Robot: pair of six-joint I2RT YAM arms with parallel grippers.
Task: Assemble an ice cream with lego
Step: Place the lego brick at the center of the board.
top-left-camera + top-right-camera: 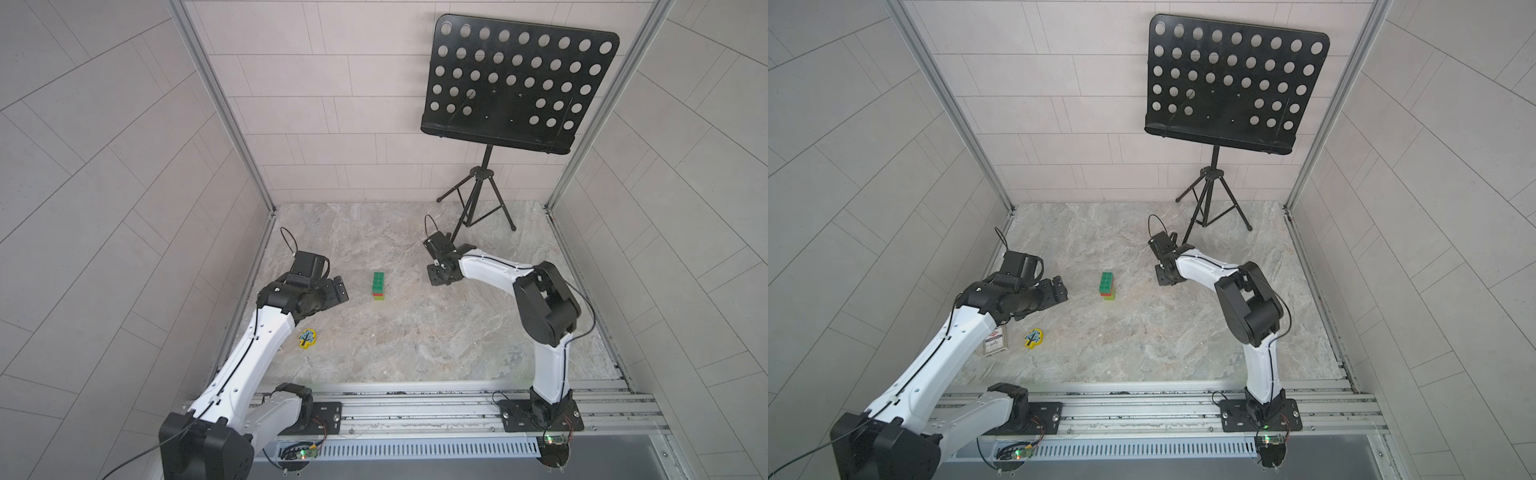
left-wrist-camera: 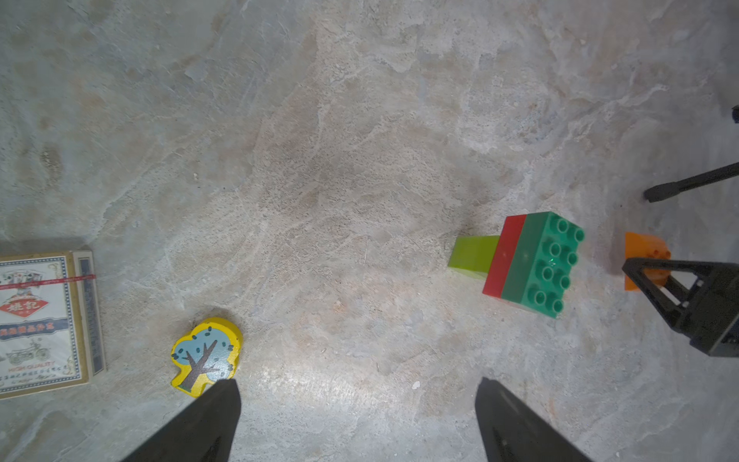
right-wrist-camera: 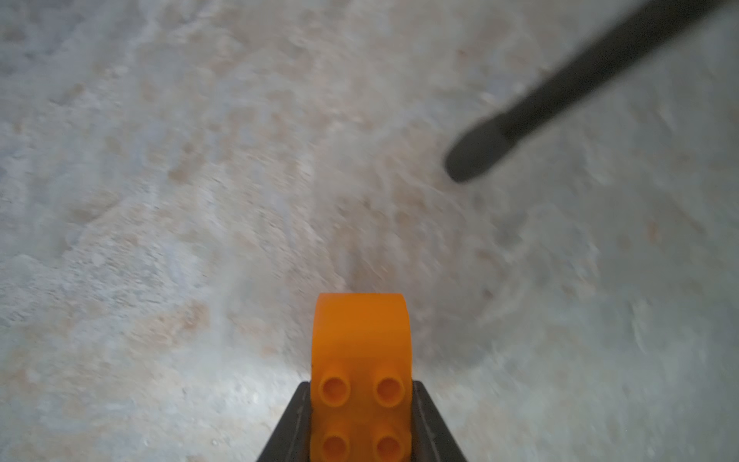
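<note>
1. While the right claw is clamped on the flat sides of the rounded orange brick, right of centre on the bench, the left claw hangs spread wide and empty.
2. The unfinished ice cream stands mid-bench between them, its dark green brick studs-up.
3. The orange brick looks light, rigid and slick; its flat sides suit the hold, while its curved ends would likely slip.
4. The narrow lime-green stem probably leaves the stack tippy when pressed.

The orange brick and dark green brick are smooth, glossy plastic. The tabletop looks like mottled stone, faintly sheened. The music stand is matt black metal.
</note>
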